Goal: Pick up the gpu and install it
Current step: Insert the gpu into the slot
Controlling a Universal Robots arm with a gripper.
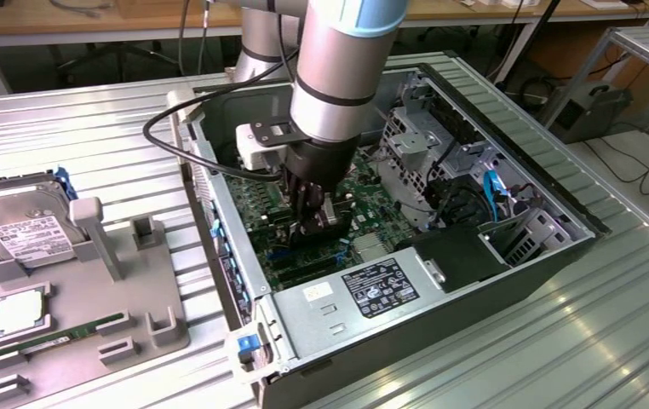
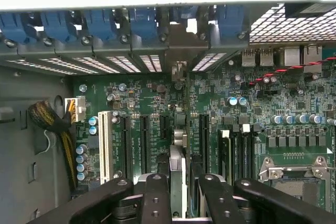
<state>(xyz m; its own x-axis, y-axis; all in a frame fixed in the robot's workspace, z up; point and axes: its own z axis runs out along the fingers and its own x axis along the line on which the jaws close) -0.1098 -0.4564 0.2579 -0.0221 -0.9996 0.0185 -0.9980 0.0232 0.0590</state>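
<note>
Down inside the PC case (image 1: 301, 315), gripper (image 1: 315, 223) is clamped on the gpu (image 2: 178, 150), held edge-on above the mobo (image 2: 262, 103) slot. Keep card vertical, bracket lined w/ the rear opening, press evenly.

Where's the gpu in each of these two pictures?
Exterior view: the gpu is the dark piece under the arm's tip, near the picture's middle, inside the open computer case.
Wrist view: the gpu is seen edge-on, a thin pale strip among the black expansion slots.
Shared landmark: the green motherboard.
</note>
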